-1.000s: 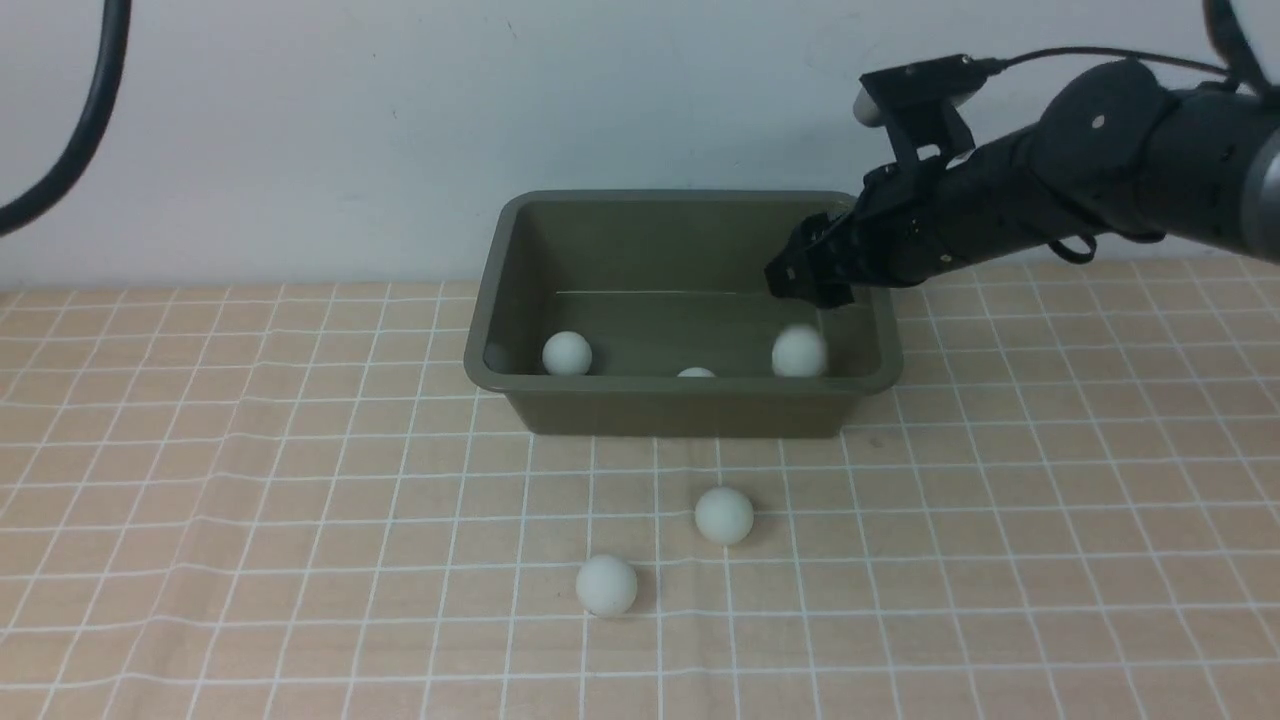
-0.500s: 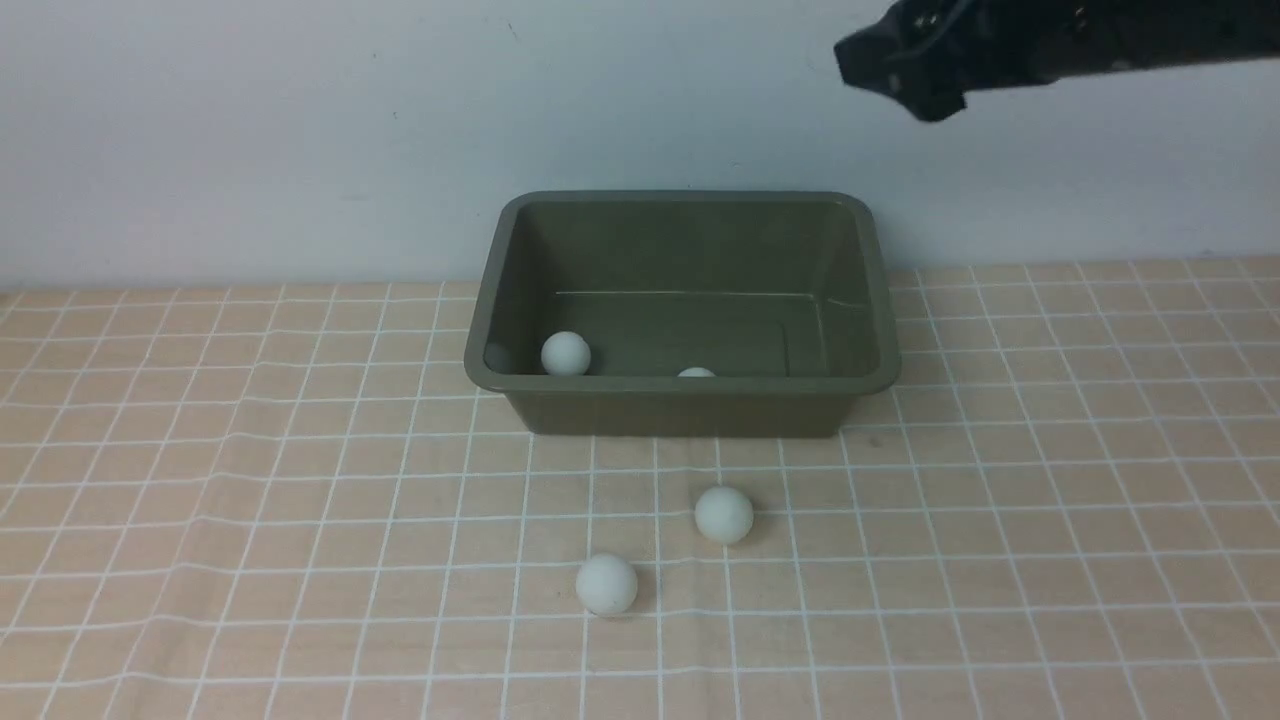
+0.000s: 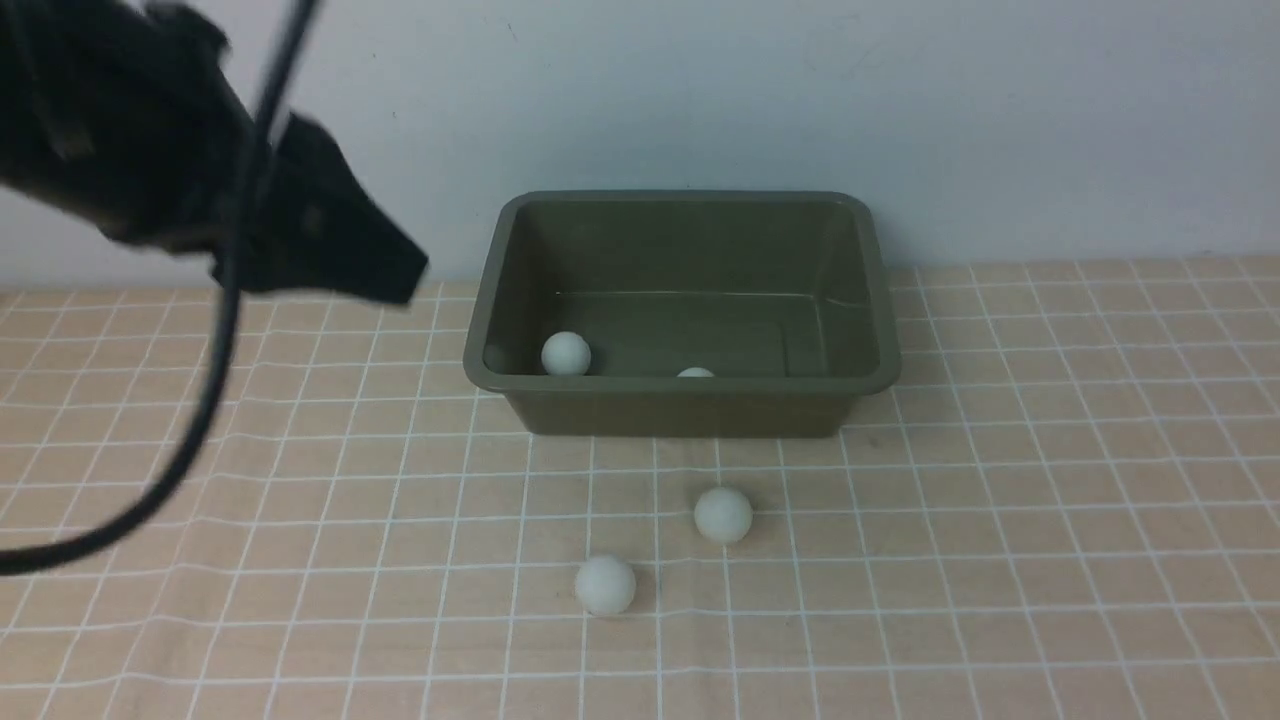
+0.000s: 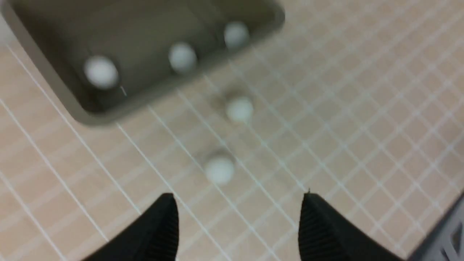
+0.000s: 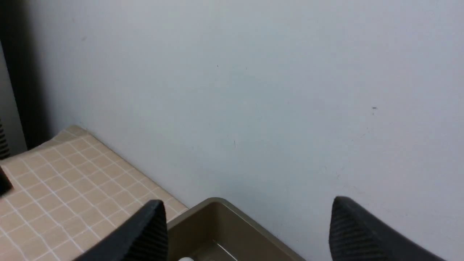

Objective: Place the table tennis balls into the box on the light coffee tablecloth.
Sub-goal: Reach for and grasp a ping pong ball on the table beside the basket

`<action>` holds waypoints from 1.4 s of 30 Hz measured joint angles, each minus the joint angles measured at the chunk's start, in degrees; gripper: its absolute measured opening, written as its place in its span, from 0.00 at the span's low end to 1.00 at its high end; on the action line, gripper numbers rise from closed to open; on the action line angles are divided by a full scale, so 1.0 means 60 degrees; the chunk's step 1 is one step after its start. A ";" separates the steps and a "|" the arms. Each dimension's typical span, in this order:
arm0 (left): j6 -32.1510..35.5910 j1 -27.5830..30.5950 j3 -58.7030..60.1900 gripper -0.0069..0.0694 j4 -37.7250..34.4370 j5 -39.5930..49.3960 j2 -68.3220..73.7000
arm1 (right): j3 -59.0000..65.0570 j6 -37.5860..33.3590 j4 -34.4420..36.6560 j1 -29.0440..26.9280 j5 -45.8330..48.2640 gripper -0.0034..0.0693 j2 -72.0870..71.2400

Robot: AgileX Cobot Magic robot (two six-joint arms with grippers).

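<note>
I count five small matte white balls (image 4: 182, 57): three inside the olive box (image 3: 680, 412) back by the wall, two loose on the light coffee tablecloth (image 3: 1000, 520) just before it, bare cloth all round. Left pincer (image 4: 237, 206) spread wide, empty; right pincer (image 5: 246, 208) likewise.

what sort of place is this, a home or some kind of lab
Most likely a robot test bench in a lab, not a home: a black robot arm with a trailing cable, a bare pale wall, and a gridded tablecloth holding a box and table tennis balls.
</note>
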 joint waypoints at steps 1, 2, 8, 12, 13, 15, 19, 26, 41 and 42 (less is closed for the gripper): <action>0.0209 -0.0073 0.0323 0.58 -0.0088 -0.0053 0.0223 | -0.0007 0.0002 0.0000 0.0000 0.0042 0.80 -0.0042; 0.0439 -0.0244 0.0626 0.58 -0.0134 -0.0144 0.0551 | -0.0020 0.0025 0.0000 0.0000 0.0152 0.80 -0.0050; 0.0675 -0.1241 0.1121 0.58 0.0290 -0.1174 0.1872 | -0.0020 0.0435 -0.0024 0.0000 0.0692 0.80 0.0112; 0.0675 -0.1879 0.1139 0.58 0.0636 -0.2223 0.2784 | -0.0020 0.0505 -0.0031 0.0000 0.0889 0.80 0.0112; 0.0639 -0.2010 0.1139 0.58 0.0713 -0.2419 0.2997 | -0.0020 0.0522 -0.0031 0.0000 0.0919 0.80 0.0112; 0.0486 -0.2253 0.1139 0.58 0.0907 -0.2705 0.3455 | -0.0020 0.0595 -0.0035 0.0000 0.0941 0.80 0.0112; 0.0237 -0.2582 0.1139 0.58 0.1408 -0.3173 0.4303 | -0.0020 0.0736 -0.0074 0.0000 0.0960 0.80 0.0112; 0.0128 -0.2911 0.1139 0.58 0.1537 -0.3996 0.5451 | -0.0020 0.0743 -0.0090 0.0000 0.0987 0.80 0.0112; 0.0684 -0.3056 0.0886 0.51 0.0715 -0.3933 0.5917 | -0.0020 0.0743 -0.0416 0.0000 0.0977 0.79 0.0112; 0.1083 -0.3100 0.0676 0.51 0.0471 -0.3763 0.5787 | -0.0020 0.0743 -0.0450 0.0000 0.0957 0.78 0.0112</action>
